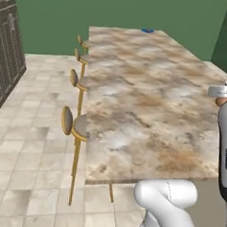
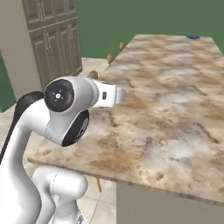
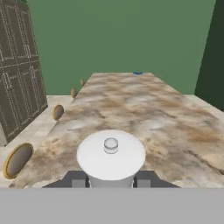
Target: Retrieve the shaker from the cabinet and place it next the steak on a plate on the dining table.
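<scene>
In the hand view, my gripper (image 3: 111, 181) is shut on the shaker (image 3: 111, 155). Its round white-grey cap faces the camera between the two dark fingers (image 3: 78, 181). The shaker is held above the near end of the dining table (image 3: 131, 109), a long marble top running away from me. The blue plate (image 3: 138, 72) lies at the far end, also visible as a small spot in both base views (image 1: 148, 30) (image 2: 193, 37). The steak is too small to make out at this distance. The cabinet is in view on the left.
Gold-legged stools (image 1: 74, 124) line the table's left side. A tall grey panelled unit (image 2: 54, 39) stands on the left against the green wall. My white arm (image 2: 65, 109) rises in front of the table's near edge. Tiled floor lies open to the left.
</scene>
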Motion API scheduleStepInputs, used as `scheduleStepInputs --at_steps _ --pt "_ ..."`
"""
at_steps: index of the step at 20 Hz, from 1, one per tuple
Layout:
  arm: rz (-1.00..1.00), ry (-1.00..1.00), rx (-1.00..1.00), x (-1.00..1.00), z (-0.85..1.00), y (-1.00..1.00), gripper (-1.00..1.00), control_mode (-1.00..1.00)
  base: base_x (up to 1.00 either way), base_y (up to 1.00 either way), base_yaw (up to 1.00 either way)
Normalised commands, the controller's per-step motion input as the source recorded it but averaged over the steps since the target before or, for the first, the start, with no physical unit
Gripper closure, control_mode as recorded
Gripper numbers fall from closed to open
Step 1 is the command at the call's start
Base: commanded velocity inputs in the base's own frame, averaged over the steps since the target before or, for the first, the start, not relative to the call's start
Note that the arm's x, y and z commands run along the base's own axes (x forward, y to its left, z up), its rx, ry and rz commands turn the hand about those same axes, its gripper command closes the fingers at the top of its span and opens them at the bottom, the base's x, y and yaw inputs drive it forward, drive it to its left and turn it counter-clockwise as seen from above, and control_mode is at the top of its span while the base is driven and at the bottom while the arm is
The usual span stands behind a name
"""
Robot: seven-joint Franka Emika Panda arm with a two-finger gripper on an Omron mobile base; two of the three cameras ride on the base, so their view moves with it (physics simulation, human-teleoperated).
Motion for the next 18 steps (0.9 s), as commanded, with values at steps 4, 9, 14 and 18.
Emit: scheduleStepInputs --at_steps 4,9,14,18 --pt "0.00 0.00 0.00 0.00 0.00 0.00 1.00 1.00 0.22 0.17 -0.52" --pt "0.00 0.00 0.00 0.00 0.00 0.00 1.00 1.00 0.09 0.73 -0.46" --pt "0.00 0.00 0.00 0.00 0.00 0.00 1.00 1.00 0.00 1.00 -0.39" --pt "0.00 0.00 0.00 0.00 0.00 0.00 1.00 1.00 0.00 1.00 -0.26"
